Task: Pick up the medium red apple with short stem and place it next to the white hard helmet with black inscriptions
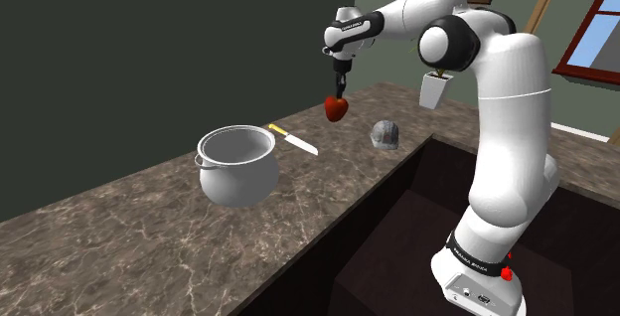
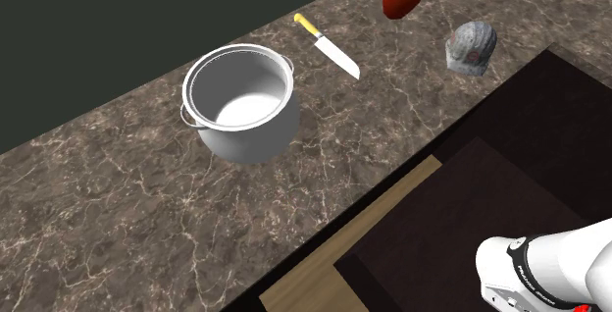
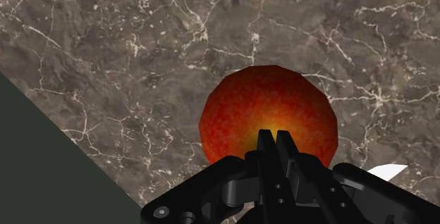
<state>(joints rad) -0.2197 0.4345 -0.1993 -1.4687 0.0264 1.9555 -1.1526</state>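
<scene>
Nearest the lens in the wrist view is the black gripper, its jaws drawn almost together and pinching the crown of the red apple, whose round body bulges just beyond them.

Under it spreads the marble countertop, running from the lower left to the upper right of the shoulder view. The white arm rises at the right and reaches left over it. A pale pot stands at mid-frame. The grey-white helmet lies right of centre near the counter's front edge. The apple hangs in the air above centre, clear of the stone, up and to the left of the helmet. A yellow-handled knife lies between pot and helmet.

The apple should handle as firm, smooth and fairly light — stiff enough for a tight squeeze, but slick and round. A pinch this high up looks narrow; a hold across the widest middle would be surer. Set down, it may roll, and a drop would likely bruise it.
</scene>
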